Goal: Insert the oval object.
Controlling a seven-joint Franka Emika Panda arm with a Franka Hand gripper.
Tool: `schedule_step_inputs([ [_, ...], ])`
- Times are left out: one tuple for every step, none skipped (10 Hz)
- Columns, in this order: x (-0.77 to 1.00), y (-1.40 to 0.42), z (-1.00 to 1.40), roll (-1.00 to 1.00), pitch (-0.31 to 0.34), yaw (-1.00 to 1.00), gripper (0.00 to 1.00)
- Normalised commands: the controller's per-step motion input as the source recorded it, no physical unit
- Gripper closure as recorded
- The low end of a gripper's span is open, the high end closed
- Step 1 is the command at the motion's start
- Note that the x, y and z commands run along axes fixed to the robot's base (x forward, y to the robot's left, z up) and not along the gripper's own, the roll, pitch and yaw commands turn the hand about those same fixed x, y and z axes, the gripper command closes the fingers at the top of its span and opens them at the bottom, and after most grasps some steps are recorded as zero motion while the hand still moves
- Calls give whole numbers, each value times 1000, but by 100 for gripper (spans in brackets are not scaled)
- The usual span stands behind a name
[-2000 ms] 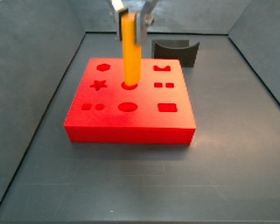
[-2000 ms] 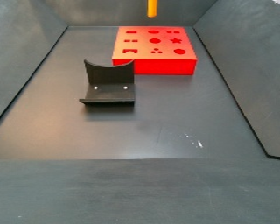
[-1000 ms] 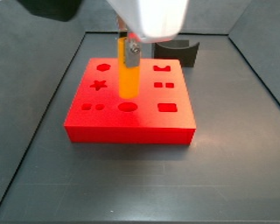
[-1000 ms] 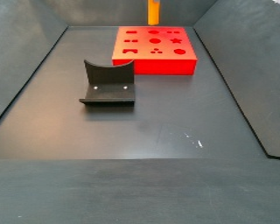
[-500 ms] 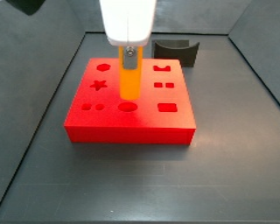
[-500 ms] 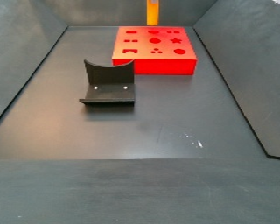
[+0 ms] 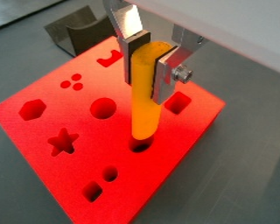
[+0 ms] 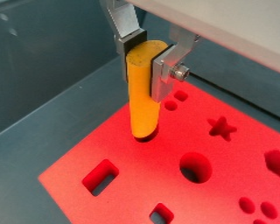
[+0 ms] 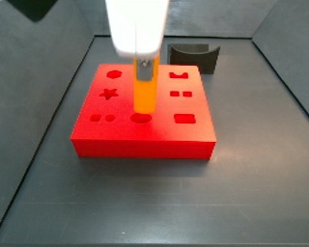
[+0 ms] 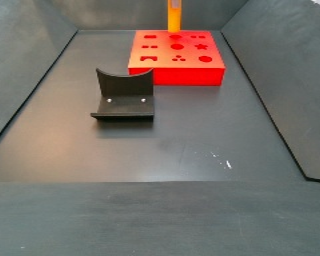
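Note:
My gripper (image 7: 152, 63) is shut on the oval object (image 7: 143, 101), a long orange-yellow peg held upright by its upper end. It also shows in a wrist view (image 8: 143, 92) with the gripper (image 8: 149, 59) round its top. The peg's lower end is just above a hole in the red block (image 7: 60, 166). In a side view the gripper (image 9: 144, 66) holds the peg (image 9: 143, 96) over the middle hole of the near row of the red block (image 9: 144, 140). In a side view only the peg (image 10: 174, 15) shows, above the red block (image 10: 190, 72).
A dark grey curved block (image 9: 196, 56) stands behind the red block, apart from it; it also shows in a side view (image 10: 123, 95) and in a wrist view (image 7: 78, 26). Grey walls (image 9: 42, 125) ring the dark floor (image 10: 163, 170).
The gripper has lowered the peg straight down, so its tip is now just above the near middle hole.

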Motion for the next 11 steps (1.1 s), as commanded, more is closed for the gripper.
schedule_step_inputs([
  [0,-9,-271,57,-20,-420,100],
  [0,-23,-234,64,-27,-417,100],
  [0,-31,-214,64,-21,-420,100],
  [-29,-17,-151,59,0,-383,100],
  [11,-103,-83,0,-26,-226,100],
  [14,-66,-80,0,-23,-46,100],
  [0,-111,-17,3,-11,14,100],
  [-6,0,-83,4,-47,134,100],
  [-29,0,-91,0,-50,234,100],
  [-51,0,0,0,-44,366,100],
  [0,0,0,0,-37,446,100],
])
